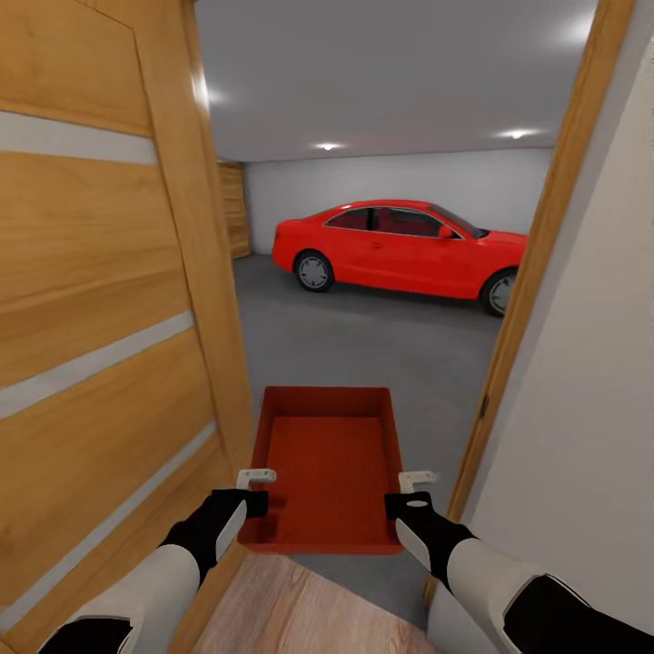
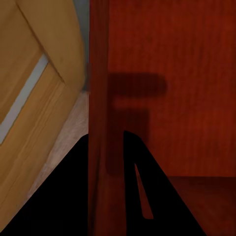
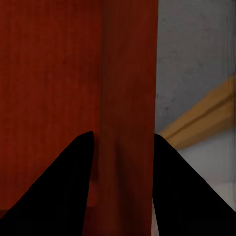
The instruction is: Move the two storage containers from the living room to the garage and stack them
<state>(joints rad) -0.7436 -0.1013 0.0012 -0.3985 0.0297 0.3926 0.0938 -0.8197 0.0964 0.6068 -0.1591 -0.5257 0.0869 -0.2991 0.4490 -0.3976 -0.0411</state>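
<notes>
Head view: storage container in doorway, left gripper and right gripper clamped on side walls, red car beyond

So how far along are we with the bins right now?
Done: one storage container is out of the living room, carried to the open garage door. In hand: left gripper and right gripper each clamp a side wall, the bin held over the threshold. Left: set it on the grey concrete floor near the red car, then fetch and stack a second bin.
</notes>
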